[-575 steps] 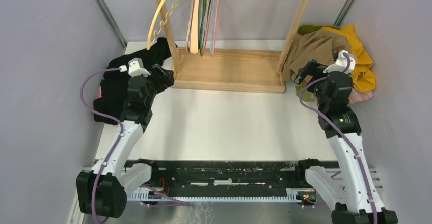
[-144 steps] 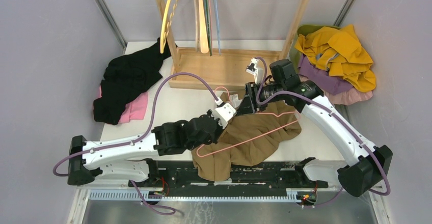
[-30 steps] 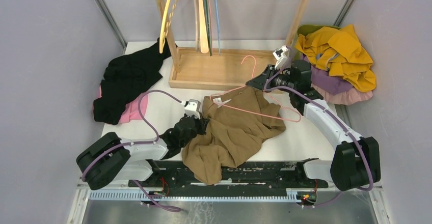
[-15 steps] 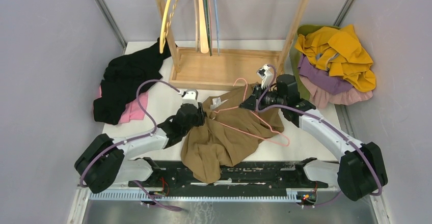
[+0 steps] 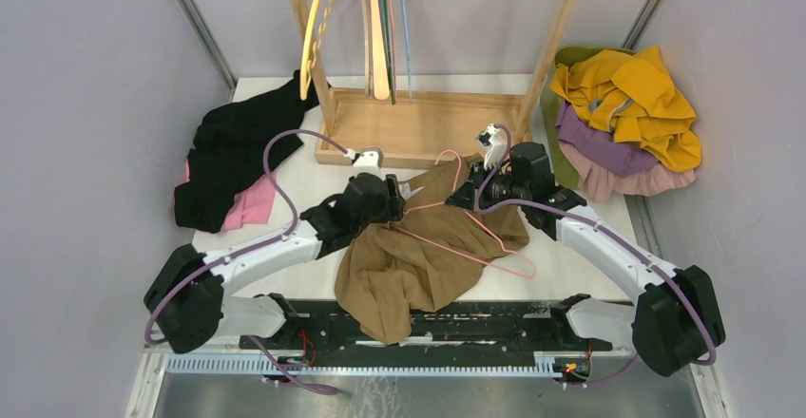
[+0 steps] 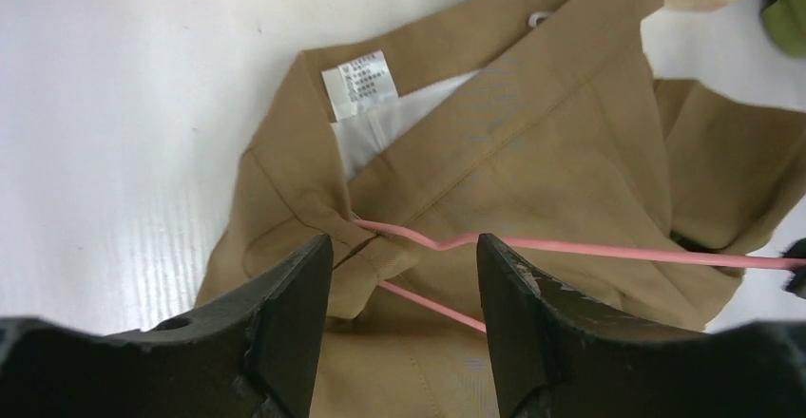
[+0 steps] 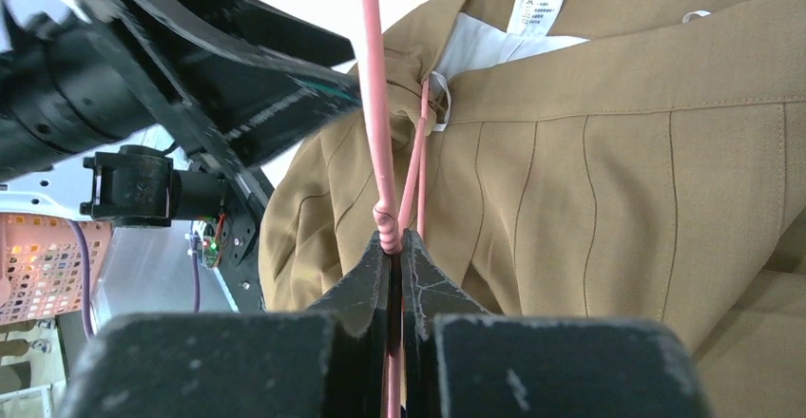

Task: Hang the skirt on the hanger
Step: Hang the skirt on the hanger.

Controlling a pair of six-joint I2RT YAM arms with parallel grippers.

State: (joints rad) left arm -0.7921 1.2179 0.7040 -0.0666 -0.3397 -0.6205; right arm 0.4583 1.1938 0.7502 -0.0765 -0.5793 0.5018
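Two grippers are being held low over the tan skirt (image 5: 418, 261), which is lying crumpled mid-table (image 5: 570, 256), between the arms and just in front of the base of the wooden rack (image 5: 418, 133). A pink wire hanger (image 6: 618, 250) is being pinched by the right gripper (image 7: 392, 243), its jaws pressed together on the twisted neck of the wire. The hanger is being held across the skirt's upper part, and one end of it is being fed under a fold of the waistband, beside the white label (image 6: 358, 81). That fold is being straddled by the left gripper (image 6: 404, 247), whose jaws are being kept spread with nothing between them but cloth and wire below. Whether its fingertips (image 6: 318, 252) are touching the fabric cannot be told from the wrist view. The skirt's lower part is trailing toward the near table edge. A black garment (image 5: 238, 142) is lying at far left and a yellow pile of clothes (image 5: 627, 95) at far right, both well apart from the skirt.
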